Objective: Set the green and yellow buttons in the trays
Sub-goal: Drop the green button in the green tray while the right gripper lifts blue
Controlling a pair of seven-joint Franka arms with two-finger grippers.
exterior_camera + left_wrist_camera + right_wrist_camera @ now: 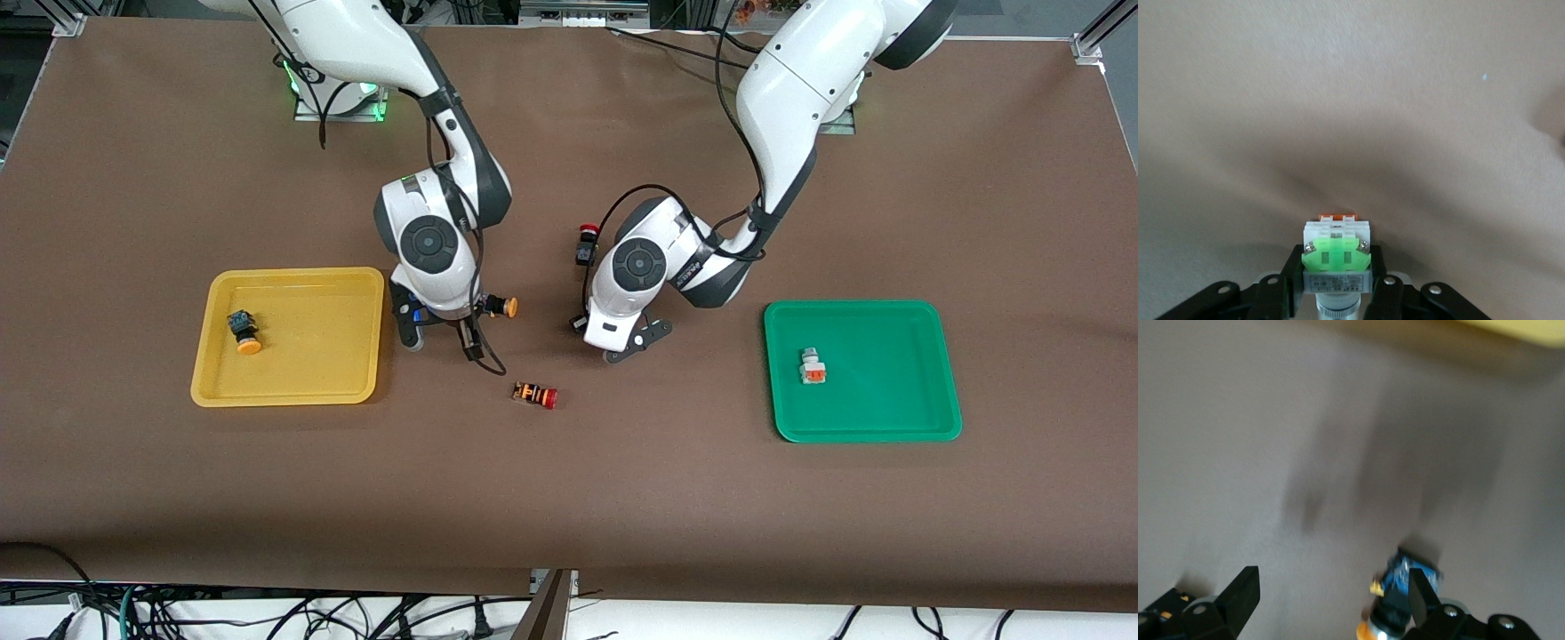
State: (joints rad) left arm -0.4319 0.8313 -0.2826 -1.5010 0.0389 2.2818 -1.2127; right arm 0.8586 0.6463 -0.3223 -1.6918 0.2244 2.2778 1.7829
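Gripping grey green-faced button.

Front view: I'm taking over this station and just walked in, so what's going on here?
Buttons are being sorted into trays. The yellow tray holds one yellow-capped button and the green tray one grey button. The left end effector is shut on a grey green-faced button, over the table between the trays. The right end effector is open beside the yellow tray, with a second yellow-capped button beside one finger, not gripped.
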